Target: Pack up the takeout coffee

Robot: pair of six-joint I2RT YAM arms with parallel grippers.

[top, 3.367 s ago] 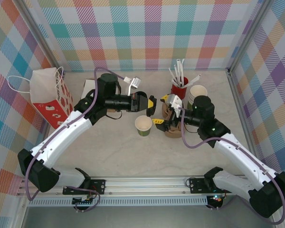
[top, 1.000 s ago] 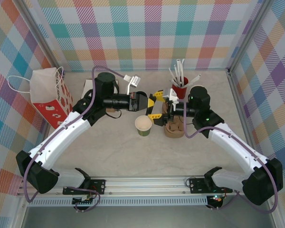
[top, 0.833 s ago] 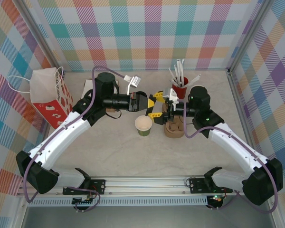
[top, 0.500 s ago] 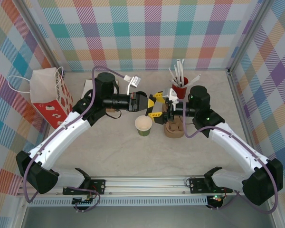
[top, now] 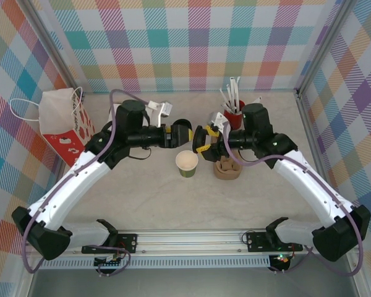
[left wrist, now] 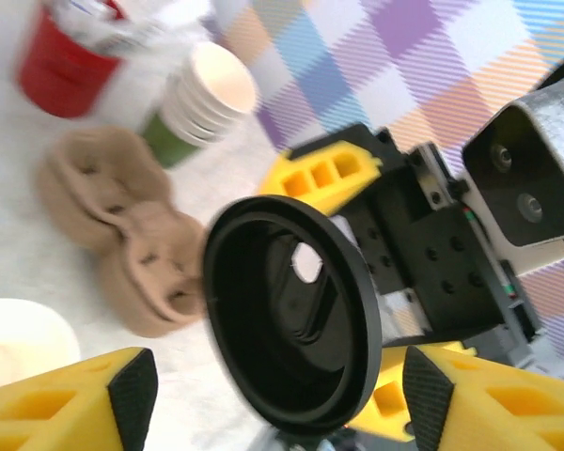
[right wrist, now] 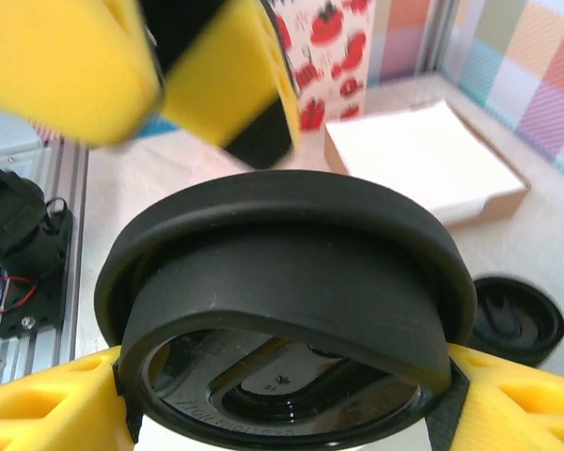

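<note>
The olive-green paper cup (top: 187, 163) stands lidless on the table, and its cream rim (left wrist: 19, 343) shows at the lower left of the left wrist view. My right gripper (top: 202, 137) is shut on the round black lid (right wrist: 291, 310), holding it in the air above and just right of the cup. The lid's hollow underside (left wrist: 287, 324) faces my left gripper (left wrist: 280, 395), which is open with its yellow fingers wide on either side. In the top view my left gripper (top: 185, 132) is tip to tip with the right one.
A brown pulp cup holder (top: 227, 168) lies right of the cup. Behind it stand the red cup of straws (top: 234, 114) and a stack of lidless cups (left wrist: 202, 103). The red-patterned paper bag (top: 65, 124) stands far left, with a napkin box (right wrist: 423, 164) and a spare black lid (right wrist: 512, 319) nearby.
The left arm has drawn back a little to the left. The right wrist has turned a little, almost in place, and its gripper has closed on the black lid.
</note>
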